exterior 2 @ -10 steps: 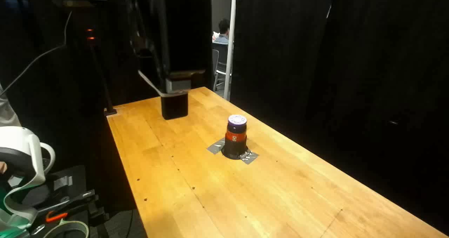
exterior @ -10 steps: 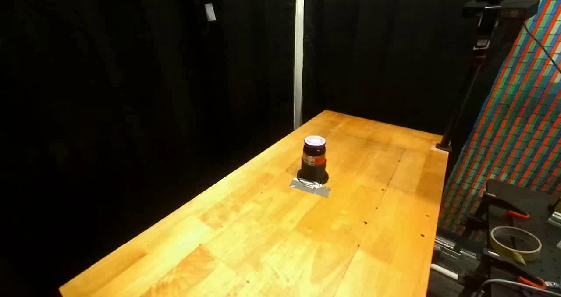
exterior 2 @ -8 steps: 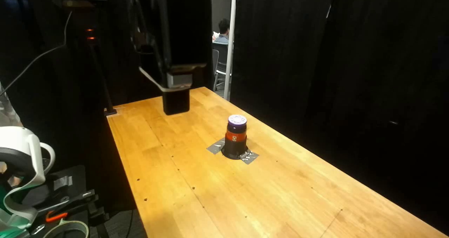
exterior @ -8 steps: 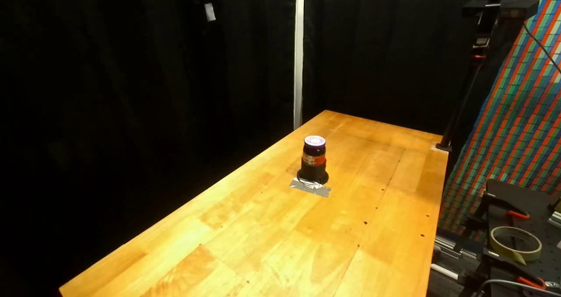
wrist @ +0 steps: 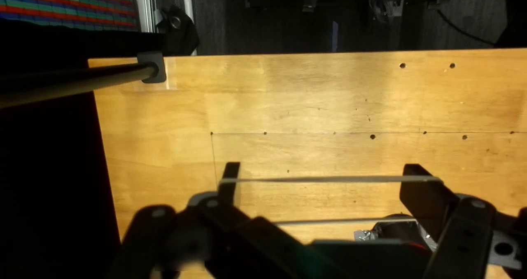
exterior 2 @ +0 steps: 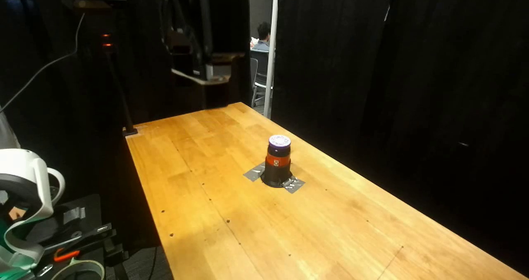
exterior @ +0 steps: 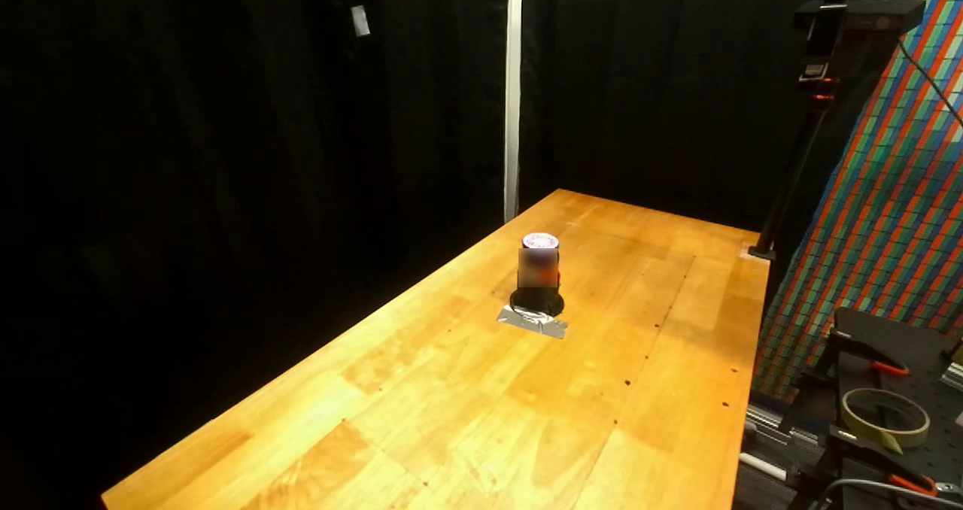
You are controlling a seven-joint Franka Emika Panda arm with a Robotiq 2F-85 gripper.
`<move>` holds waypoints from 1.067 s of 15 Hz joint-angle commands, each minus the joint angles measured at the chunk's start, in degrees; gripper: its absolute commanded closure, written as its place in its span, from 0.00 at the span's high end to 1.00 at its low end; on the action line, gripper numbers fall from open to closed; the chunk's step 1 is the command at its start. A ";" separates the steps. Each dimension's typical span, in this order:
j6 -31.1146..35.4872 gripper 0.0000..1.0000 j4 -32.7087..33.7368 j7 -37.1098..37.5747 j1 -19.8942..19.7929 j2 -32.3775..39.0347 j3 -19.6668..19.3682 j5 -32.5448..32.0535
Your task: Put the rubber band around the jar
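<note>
- Fingers (wrist: 426, 198): standing wide apart, pinching nothing between them; the rubber band (wrist: 321, 179) is looping around both near the tips, its two strands running taut across the gap.
- Jar (exterior 2: 279, 153): sitting upright on the bench (exterior 2: 322, 230), lower than the fingers and well apart from them; in the wrist view what seems to be its foot is peeking out beside one finger.
- Handling, band (judged): probably weighing next to nothing, behaving soft and springy, clinging by friction, yet risking a slip off a tip. Best hold is coming from inside the loop, one finger stretching each end, as it is hanging now.
- Handling, jar (judged): likely being stiff, perhaps glass; needing clearance, not a grasp. Tape (exterior 2: 294, 185) is apparently securing its base (exterior 2: 276, 176).
- Looks, band: showing pale grey, thin, strands running nearly parallel.
- Looks, jar: showing a whitish, purple-edged lid (exterior 2: 279, 140), darkness just under it, then a red-orange label (exterior 2: 277, 160). Not managing to tell whether the flared black base is a separate holder.
</note>
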 commanded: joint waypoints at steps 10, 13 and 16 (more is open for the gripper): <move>8.68 1.00 24.79 15.58 10.89 33.17 15.25 1.48; 15.05 1.00 28.69 15.01 11.31 40.34 14.42 0.10; 19.29 1.00 31.72 13.93 11.08 46.23 13.01 0.22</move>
